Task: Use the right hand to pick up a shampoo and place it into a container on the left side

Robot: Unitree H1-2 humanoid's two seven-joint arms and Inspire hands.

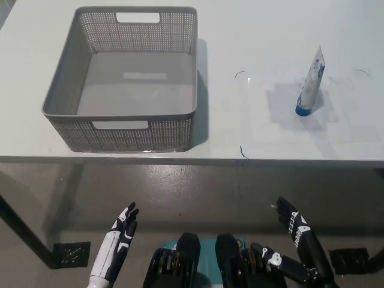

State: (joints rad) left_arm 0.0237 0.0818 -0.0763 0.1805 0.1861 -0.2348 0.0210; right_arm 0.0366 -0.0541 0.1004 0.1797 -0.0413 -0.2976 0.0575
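Head view shows a white table (258,138) with a grey perforated basket (66,96) on its left part; the basket has cut-out handles on its near and far walls and nothing inside it. Well apart from it, toward the table's right side, a shampoo tube (311,84) stands upright on its blue cap, its white body printed with blue marks and tapering to a flat crimped top. A few thin dark strands lie on the tabletop between the basket and the tube and near the right edge.

Both hands are low, below the near table edge and over the grey floor. The white left hand (123,231) sits at the lower left, fingers stretched out and slightly spread, holding nothing. The black right hand (294,225) sits at the lower right, fingers likewise extended and apart, also holding nothing, and far from the tube
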